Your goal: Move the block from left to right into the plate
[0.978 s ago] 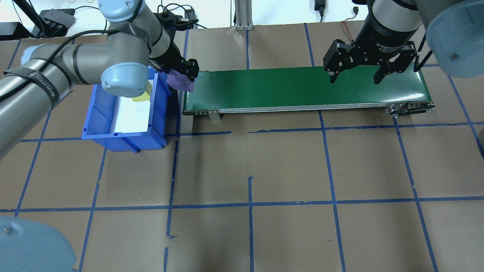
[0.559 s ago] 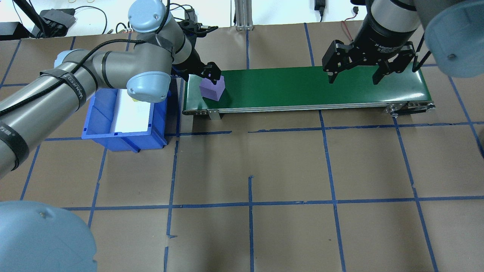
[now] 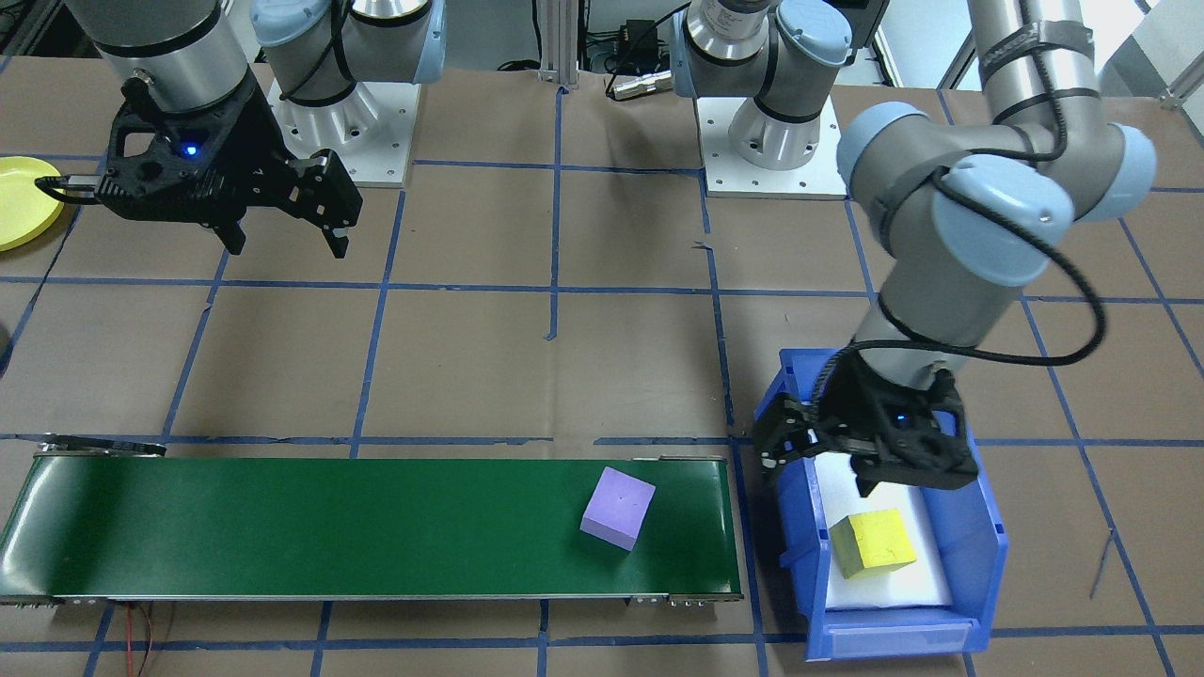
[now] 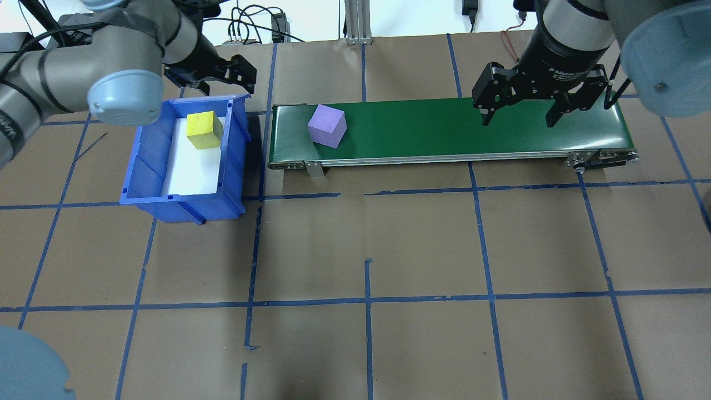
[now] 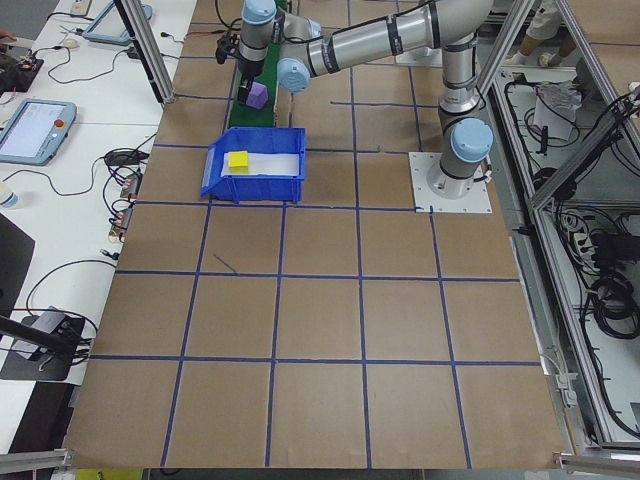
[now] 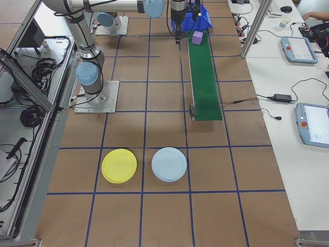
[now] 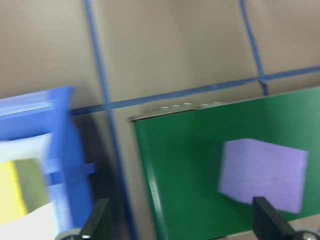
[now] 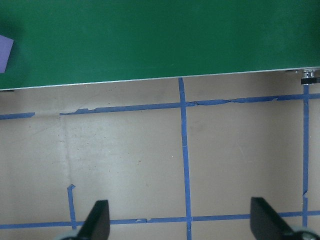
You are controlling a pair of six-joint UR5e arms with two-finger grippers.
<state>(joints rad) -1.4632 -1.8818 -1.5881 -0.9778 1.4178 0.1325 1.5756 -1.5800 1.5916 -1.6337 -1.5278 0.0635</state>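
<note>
The purple block [image 4: 327, 126] [image 3: 617, 508] lies free on the green conveyor belt [image 4: 444, 128], near the end beside the bin. My left gripper [image 4: 228, 83] [image 3: 816, 475] is open and empty. It hangs over the blue bin's far edge, apart from the block. In the left wrist view the purple block [image 7: 262, 175] shows ahead of the right-hand finger. My right gripper [image 4: 517, 119] [image 3: 285, 246] hovers open above the table beside the belt, holding nothing. The yellow plate [image 6: 119, 165] [image 3: 19, 202] rests on the table, well beyond the belt's other end.
A blue bin [image 4: 183, 208] beside the belt holds a yellow block [image 4: 204, 129] on a white liner. A light blue plate [image 6: 169, 164] lies next to the yellow plate. Brown paper with blue tape lines covers the table.
My left gripper let go of the purple block on the belt and drew back toward the bin. The block now sits alone, slightly further along the belt. The right gripper barely moved.
</note>
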